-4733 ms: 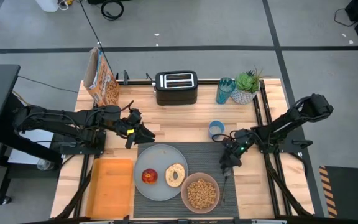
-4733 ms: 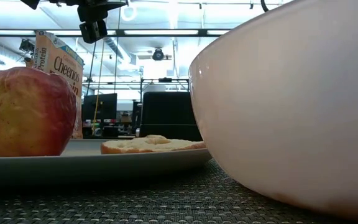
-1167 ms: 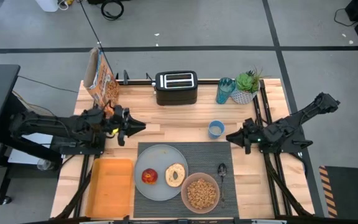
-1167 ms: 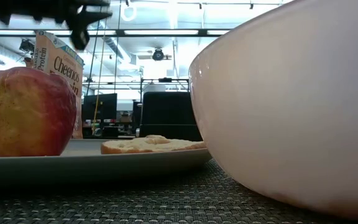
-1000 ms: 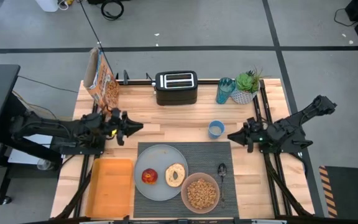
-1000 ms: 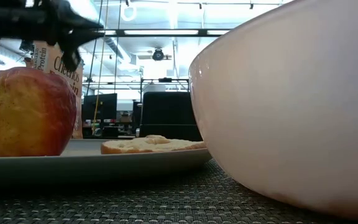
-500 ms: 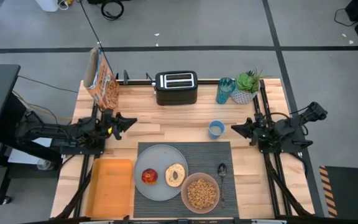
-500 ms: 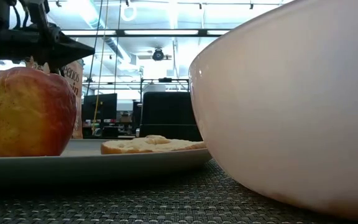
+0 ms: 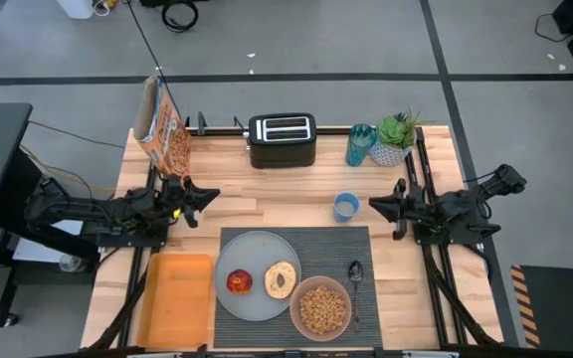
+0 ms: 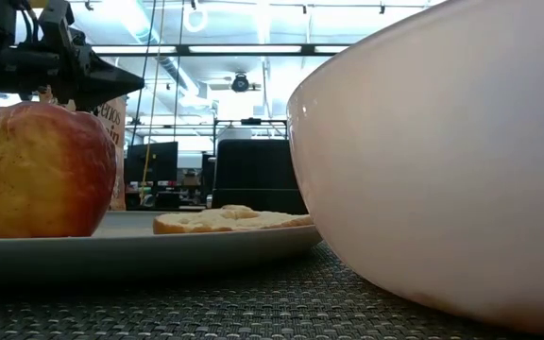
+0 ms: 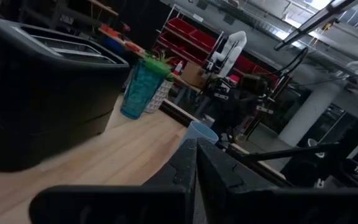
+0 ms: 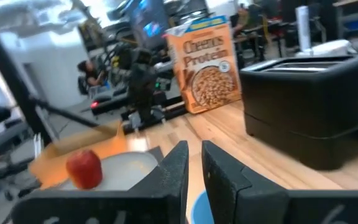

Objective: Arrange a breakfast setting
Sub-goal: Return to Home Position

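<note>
The dark striped placemat [image 9: 296, 246] lies at the table's near middle. On it rest the grey plate [image 9: 254, 308] with the red apple [image 9: 239, 282] and the bagel [image 9: 281, 279], the pinkish bowl [image 9: 322, 309] of brown cereal [image 9: 322, 311], and the dark spoon [image 9: 355, 279]. My left gripper [image 9: 214, 194] hovers shut near the left edge, pointing level toward the right, away from the setting. My right gripper [image 9: 372, 205] hovers near the right edge, beside the blue cup [image 9: 345, 206], with a narrow gap between its fingers [image 12: 219, 171] and nothing in it.
A black toaster [image 9: 283, 140], a cereal box [image 9: 162, 127], a teal glass [image 9: 359, 145] and a potted plant [image 9: 394, 139] stand along the far edge. An orange tray [image 9: 178, 298] lies at the near left. Bare wood shows between the toaster and the placemat.
My left gripper has drawn back toward the table's left edge and sunk a little, tilting up to level. My right arm has folded back toward the right edge, and its gripper has risen and swung up from pointing down to level. The setting has not moved.
</note>
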Available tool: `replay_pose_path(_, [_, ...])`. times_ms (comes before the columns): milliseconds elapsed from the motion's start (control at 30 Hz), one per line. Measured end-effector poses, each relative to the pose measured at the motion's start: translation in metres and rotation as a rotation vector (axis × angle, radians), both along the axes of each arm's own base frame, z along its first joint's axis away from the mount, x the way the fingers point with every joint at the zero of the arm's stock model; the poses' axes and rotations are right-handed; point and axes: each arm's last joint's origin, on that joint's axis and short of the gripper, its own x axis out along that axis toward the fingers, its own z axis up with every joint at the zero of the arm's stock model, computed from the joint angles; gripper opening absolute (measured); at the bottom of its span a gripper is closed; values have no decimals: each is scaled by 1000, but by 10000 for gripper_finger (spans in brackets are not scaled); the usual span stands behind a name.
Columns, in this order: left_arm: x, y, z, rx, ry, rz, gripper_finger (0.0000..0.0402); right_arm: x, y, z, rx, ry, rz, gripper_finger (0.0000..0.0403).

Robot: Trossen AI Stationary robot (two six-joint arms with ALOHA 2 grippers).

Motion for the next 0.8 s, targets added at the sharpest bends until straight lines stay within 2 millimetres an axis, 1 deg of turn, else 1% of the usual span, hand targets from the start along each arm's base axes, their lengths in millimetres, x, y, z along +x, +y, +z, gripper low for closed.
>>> replay_pose_path(200, [0, 0, 0, 0, 1, 0, 20, 0, 2, 0, -4, -3, 54, 52])
replay_pose_path(800, [0, 0, 0, 1, 1, -1, 20, 0, 2, 1, -4, -4, 58, 52])
